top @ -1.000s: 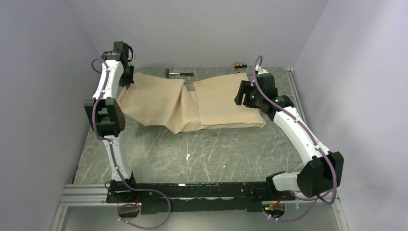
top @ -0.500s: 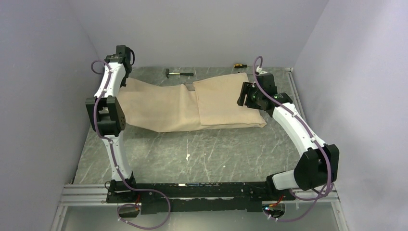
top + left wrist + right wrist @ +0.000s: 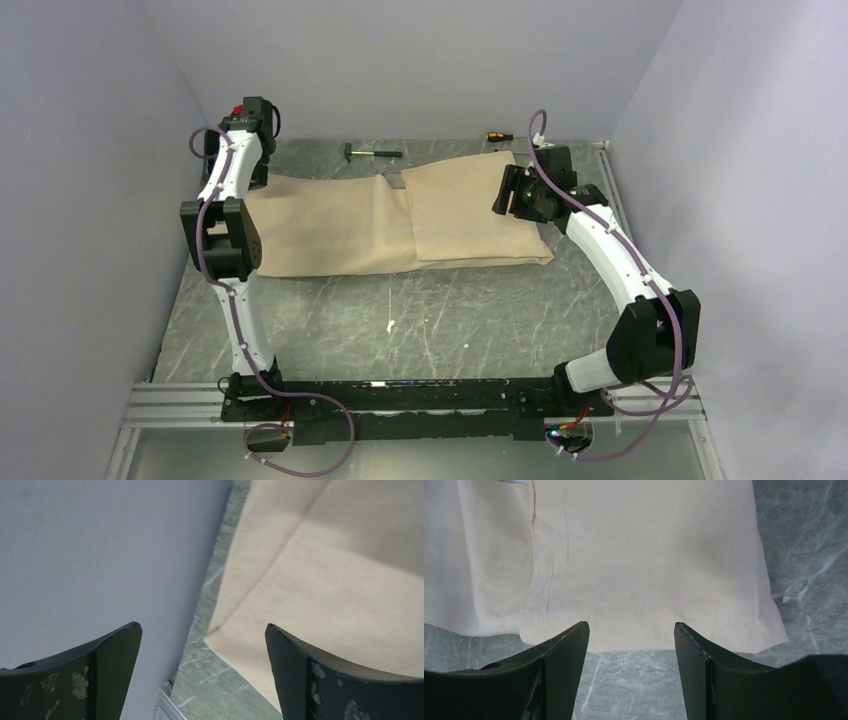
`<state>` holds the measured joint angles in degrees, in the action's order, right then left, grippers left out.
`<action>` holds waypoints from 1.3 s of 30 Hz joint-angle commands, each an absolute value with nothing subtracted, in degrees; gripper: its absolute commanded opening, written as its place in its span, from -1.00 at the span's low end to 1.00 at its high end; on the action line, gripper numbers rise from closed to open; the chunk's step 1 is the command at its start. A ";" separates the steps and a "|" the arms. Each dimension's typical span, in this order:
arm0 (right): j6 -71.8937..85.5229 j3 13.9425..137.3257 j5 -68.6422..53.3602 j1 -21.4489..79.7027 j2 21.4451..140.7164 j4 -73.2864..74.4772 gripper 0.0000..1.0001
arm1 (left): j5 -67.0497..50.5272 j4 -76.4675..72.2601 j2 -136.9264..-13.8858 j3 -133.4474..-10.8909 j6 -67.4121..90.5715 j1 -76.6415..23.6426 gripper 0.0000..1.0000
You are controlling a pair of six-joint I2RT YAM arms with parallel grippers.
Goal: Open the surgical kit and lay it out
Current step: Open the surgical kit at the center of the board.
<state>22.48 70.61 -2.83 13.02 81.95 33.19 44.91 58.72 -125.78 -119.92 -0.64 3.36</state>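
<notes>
The beige wrap cloth (image 3: 340, 225) of the surgical kit lies across the back of the table. Its left flap is spread flat toward the left wall, and its right flap (image 3: 470, 215) is still folded over the middle. Whatever it wraps is hidden. My left gripper (image 3: 202, 626) hangs open above the cloth's left corner (image 3: 220, 635), right beside the wall, holding nothing. Open and empty too, my right gripper (image 3: 500, 195) hovers over the right flap, and the flap's near edge (image 3: 634, 647) shows between its fingers (image 3: 564, 650).
A small black-handled hammer (image 3: 368, 153) and a yellow-handled screwdriver (image 3: 495, 135) lie by the back wall behind the cloth. The left wall (image 3: 100, 555) is close to my left gripper. Bare marbled tabletop (image 3: 420, 320) stretches between the cloth and the arm bases.
My left gripper drew the bunched left flap out to the left, laid it flat, then opened and let it go. The right arm shifted slightly backward.
</notes>
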 commanded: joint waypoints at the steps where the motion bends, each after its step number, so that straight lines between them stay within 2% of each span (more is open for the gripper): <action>1: 21.70 73.88 -5.05 12.22 82.40 33.12 0.34 | 36.96 60.65 -126.15 -121.52 5.91 3.38 0.99; 6: 22.36 75.03 -2.54 12.04 83.99 33.79 0.33 | 23.53 57.13 -124.37 -117.20 9.88 5.75 0.85; 11: 22.04 76.28 4.31 11.64 86.42 33.95 0.35 | -0.99 53.95 -125.11 -115.82 13.22 11.42 0.73; 14: 21.51 78.95 5.39 10.67 88.85 34.31 0.39 | -6.22 53.74 -126.63 -114.85 14.00 12.54 0.72; 19: 21.10 83.84 5.18 8.92 93.45 36.09 0.41 | -3.91 53.59 -127.81 -109.25 16.46 13.81 0.71; 24: 20.98 84.33 3.35 7.83 95.29 34.68 0.40 | 9.10 54.60 -129.62 -105.19 15.05 13.82 0.65; 34: 22.16 82.62 0.61 5.12 98.85 33.53 0.38 | 25.96 51.26 -125.88 -92.08 12.64 14.07 0.48; 39: 21.58 81.92 -1.55 4.44 100.44 32.12 0.38 | 27.80 51.17 -127.15 -93.97 11.87 16.17 0.50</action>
